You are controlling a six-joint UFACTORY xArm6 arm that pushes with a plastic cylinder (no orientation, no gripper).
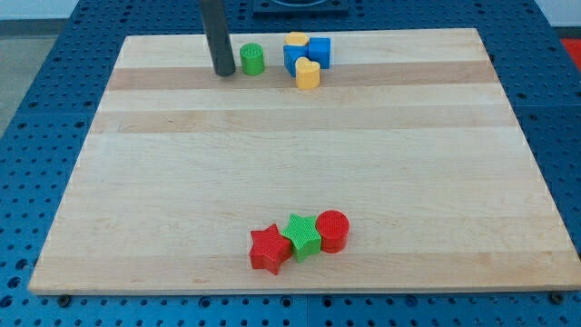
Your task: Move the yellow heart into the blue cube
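Pale wooden board (182, 182) on blue pegboard: my tip (223, 74), a bare rod without jaws, stands far left, just beside the green cylinder (252, 60). Rightward, the yellow heart (308, 74) touches the blue cube (296, 58). Near, red star (270, 250), green star (302, 235) and red cylinder (333, 230) cluster.

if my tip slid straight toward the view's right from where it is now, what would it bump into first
Most likely the green cylinder, which sits just right of my tip with only a small gap. Beyond it lie the blue blocks and the yellow heart. Depth is hard to judge, so the tip might only graze it.
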